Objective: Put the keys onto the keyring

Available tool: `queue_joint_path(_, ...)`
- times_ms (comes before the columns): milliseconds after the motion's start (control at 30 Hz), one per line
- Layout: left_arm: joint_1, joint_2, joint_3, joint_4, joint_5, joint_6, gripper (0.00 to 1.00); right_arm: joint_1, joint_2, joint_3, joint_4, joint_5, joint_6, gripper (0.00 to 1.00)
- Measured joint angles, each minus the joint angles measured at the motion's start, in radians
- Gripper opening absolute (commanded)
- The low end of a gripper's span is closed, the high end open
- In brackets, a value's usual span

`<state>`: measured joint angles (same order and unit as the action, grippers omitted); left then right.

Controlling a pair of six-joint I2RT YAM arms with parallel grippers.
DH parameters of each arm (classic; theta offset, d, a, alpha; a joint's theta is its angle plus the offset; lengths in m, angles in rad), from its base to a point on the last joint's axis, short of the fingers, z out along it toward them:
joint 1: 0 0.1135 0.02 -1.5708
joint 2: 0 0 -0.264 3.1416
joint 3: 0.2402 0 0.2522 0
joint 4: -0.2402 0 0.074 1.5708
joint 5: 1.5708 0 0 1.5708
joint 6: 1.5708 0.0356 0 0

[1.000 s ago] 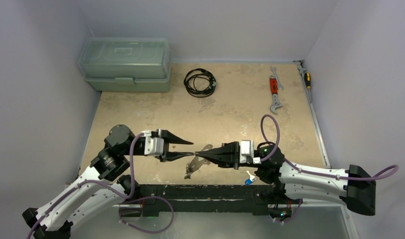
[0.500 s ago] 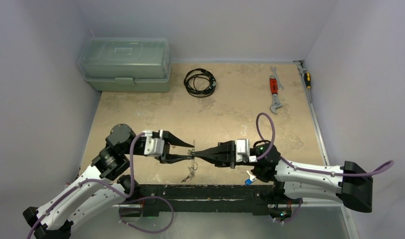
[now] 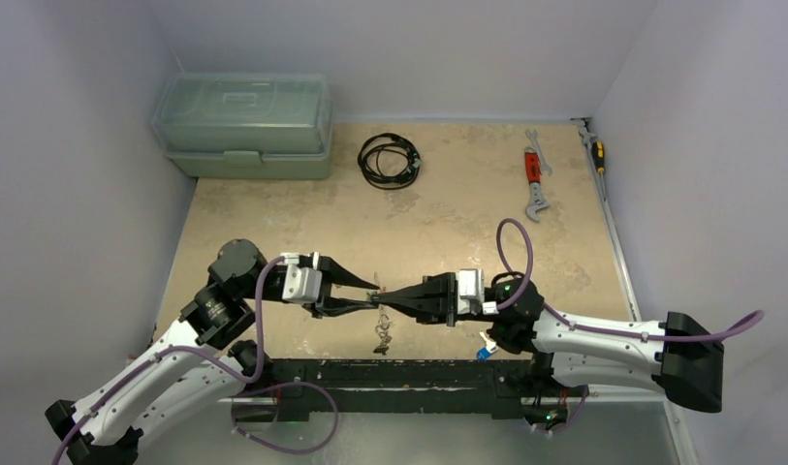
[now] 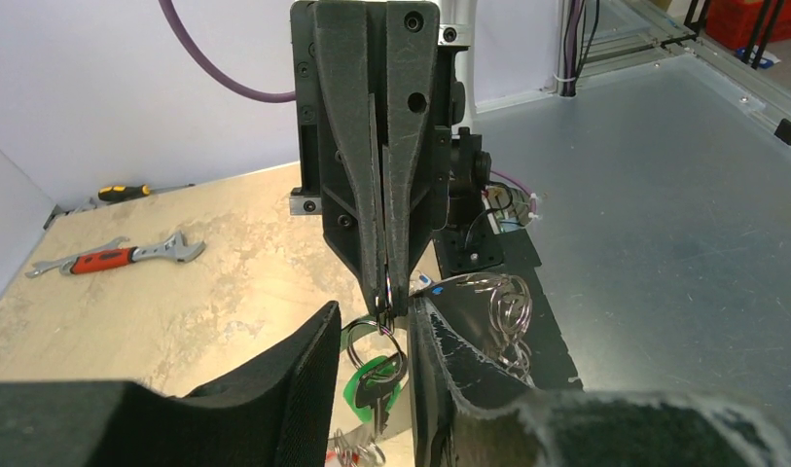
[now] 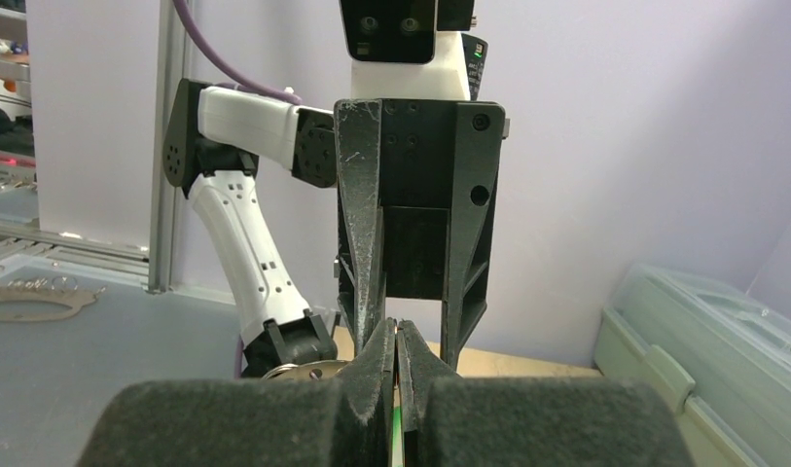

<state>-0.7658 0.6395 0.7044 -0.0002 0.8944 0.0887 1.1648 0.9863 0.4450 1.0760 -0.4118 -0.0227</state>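
The two arms meet near the front edge of the bench (image 3: 448,213), about in the middle. The right tool (image 3: 390,298) is shut tight. Its thin tips pinch the keyring (image 4: 503,302), a flat metal plate with small wire rings along its edge. The keys (image 3: 381,334) hang in a small bunch just under the tips, above the bench. One of them has a green head (image 4: 377,375) and hangs from a small ring.

The left tool (image 3: 372,296) points at the right one. Its two fingers (image 4: 313,360) stand apart, with the small ring and the tip of the right tool in the gap between them. I cannot tell if the fingers touch the ring.

A green box (image 3: 242,124) sits in the far left corner. A black cable coil (image 3: 390,160) lies beside it. A red-handled wrench (image 3: 534,179) and a screwdriver (image 3: 596,153) lie near the far right corner.
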Motion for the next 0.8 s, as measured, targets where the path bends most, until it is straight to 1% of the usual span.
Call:
queue_joint_path(67,0.0,0.001,0.0,0.0,-0.001,-0.001,0.2,0.0,0.0,0.0,0.0,0.0,0.0,0.0)
queue_joint_path(167,0.0,0.001,0.0,0.001,0.0,-0.006,0.0,-0.002,0.0,0.0,0.001,0.002,0.003,0.0)
queue_joint_path(467,0.0,0.006,0.006,0.011,-0.014,-0.008,0.0,-0.008,-0.013,0.0,-0.001,0.024,0.016,0.0)
queue_joint_path(500,0.0,0.005,0.006,0.007,-0.019,-0.007,0.0,-0.008,-0.013,0.0,-0.005,0.028,0.016,0.04)
queue_joint_path(633,-0.002,0.004,0.012,-0.034,-0.053,0.006,0.0,-0.006,-0.036,0.0,-0.065,0.053,0.013,0.44)
queue_joint_path(667,-0.002,0.006,0.017,-0.061,-0.061,0.006,0.0,-0.006,-0.055,0.002,-0.09,0.068,0.0,0.52)
queue_joint_path(700,-0.001,0.008,0.018,-0.079,-0.078,0.008,0.0,-0.008,-0.074,0.005,-0.104,0.074,-0.005,0.57)
queue_joint_path(733,0.0,0.016,0.019,-0.1,-0.098,0.009,0.0,-0.005,-0.099,0.015,-0.132,0.082,-0.019,0.61)
queue_joint_path(800,0.0,0.031,0.023,-0.127,-0.12,0.009,0.0,0.002,-0.148,0.04,-0.188,0.097,-0.046,0.63)
